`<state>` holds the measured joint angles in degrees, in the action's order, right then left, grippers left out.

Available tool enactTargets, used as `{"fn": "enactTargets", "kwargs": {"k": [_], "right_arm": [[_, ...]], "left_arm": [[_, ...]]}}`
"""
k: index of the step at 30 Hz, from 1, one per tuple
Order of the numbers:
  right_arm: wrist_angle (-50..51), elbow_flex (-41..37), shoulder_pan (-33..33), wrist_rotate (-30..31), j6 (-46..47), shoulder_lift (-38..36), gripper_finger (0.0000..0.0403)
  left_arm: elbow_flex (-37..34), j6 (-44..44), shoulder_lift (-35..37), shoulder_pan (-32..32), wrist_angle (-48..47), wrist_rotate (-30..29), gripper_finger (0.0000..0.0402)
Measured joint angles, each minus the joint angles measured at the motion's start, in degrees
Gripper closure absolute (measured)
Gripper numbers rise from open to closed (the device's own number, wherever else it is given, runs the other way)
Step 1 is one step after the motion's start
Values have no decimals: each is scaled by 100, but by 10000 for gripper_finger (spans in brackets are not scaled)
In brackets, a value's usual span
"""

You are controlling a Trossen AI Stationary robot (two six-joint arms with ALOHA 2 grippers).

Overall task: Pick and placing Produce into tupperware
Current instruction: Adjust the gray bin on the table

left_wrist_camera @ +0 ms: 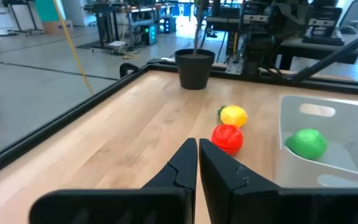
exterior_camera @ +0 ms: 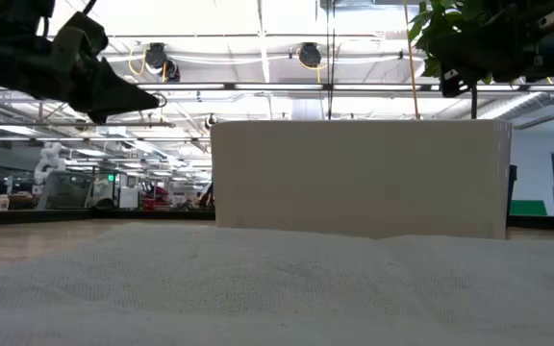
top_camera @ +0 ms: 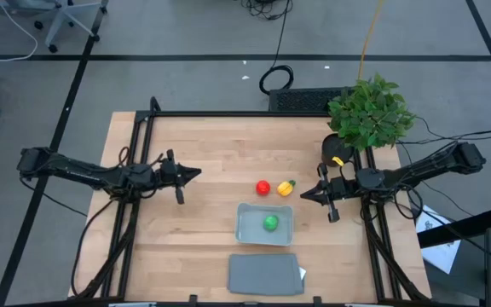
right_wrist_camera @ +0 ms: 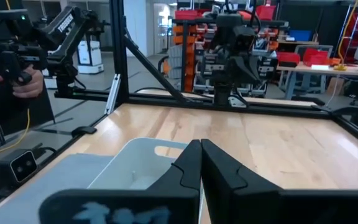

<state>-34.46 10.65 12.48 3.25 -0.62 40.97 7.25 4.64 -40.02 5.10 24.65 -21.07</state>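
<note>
Green piece [top_camera: 269,223] is already sitting in the tupperware [top_camera: 247,232] at lower center of the table [top_camera: 203,153], while the red one [top_camera: 262,188] and yellow one [top_camera: 285,186] are lying side by side just above it. Left end effector [top_camera: 196,173] and right end effector [top_camera: 303,194] are both hovering pinched closed, holding nothing. My worry: those two are sitting so near each other that grabbing one could be knocking the other rolling away.

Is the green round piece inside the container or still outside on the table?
Inside. The green piece lies within the walls of the tupperware; the left wrist view shows the same.
</note>
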Motion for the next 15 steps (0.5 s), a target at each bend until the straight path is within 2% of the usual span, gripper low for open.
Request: {"fn": "enactTargets", "kwargs": {"k": [7,15], "right_arm": [[-1,-262,-55,151,-7,-295,403],[42,-334,-158,151,8,-360,403]], "left_arm": [[141,14,-907,-254,618,462,381],[1016,-8,-2368,-361,682,871,381]]}}
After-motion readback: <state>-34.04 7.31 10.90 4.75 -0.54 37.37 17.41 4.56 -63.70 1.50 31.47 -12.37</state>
